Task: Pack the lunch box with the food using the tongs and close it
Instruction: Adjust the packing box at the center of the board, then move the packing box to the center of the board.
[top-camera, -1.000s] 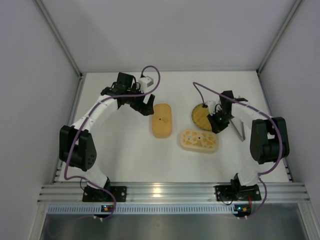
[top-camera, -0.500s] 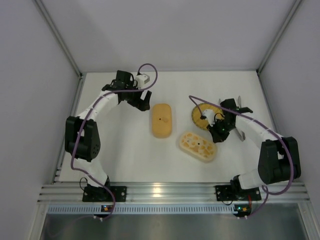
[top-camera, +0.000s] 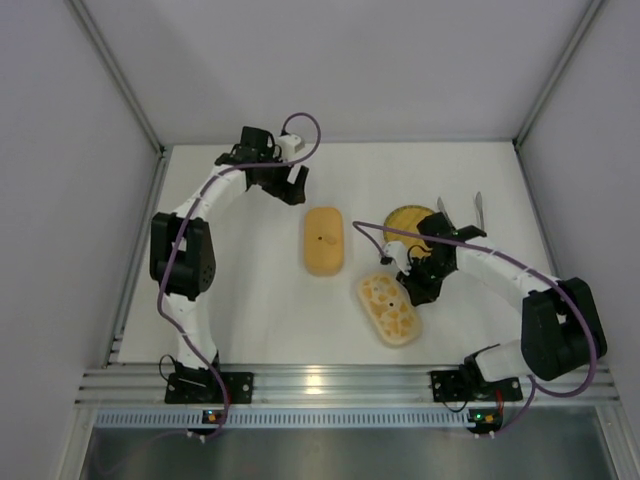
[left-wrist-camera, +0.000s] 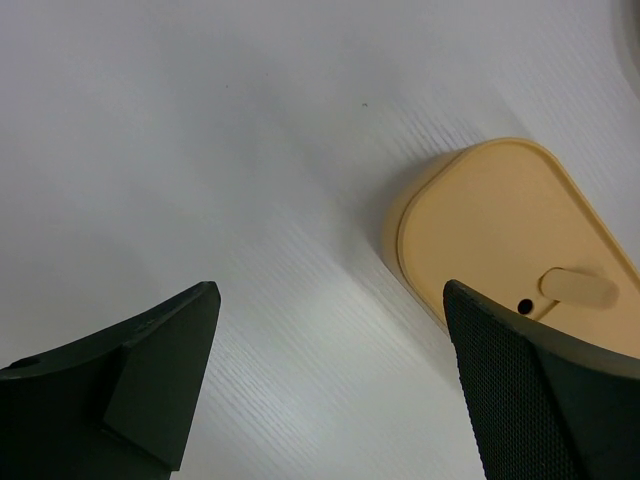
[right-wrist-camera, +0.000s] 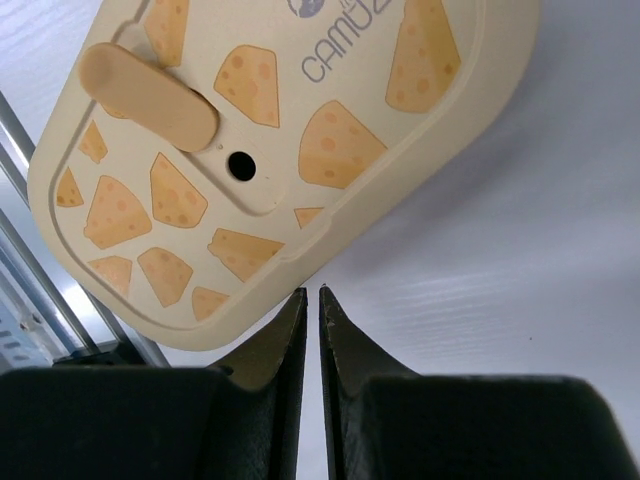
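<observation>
We find the right gripper (right-wrist-camera: 310, 293) with its jaws pressed together on nothing, tips just at the rim of the cheese-print lunch box (right-wrist-camera: 270, 150), whose vented lid faces up. Only the overhead view shows the tongs (top-camera: 479, 208). They lie well beyond that box, partly under the right arm, near the yellow ribbed plate (top-camera: 405, 215). The left gripper (left-wrist-camera: 330, 300) stands wide apart near the plain orange box (left-wrist-camera: 500, 230), left of the cheese-print one. We cannot see inside either box.
</observation>
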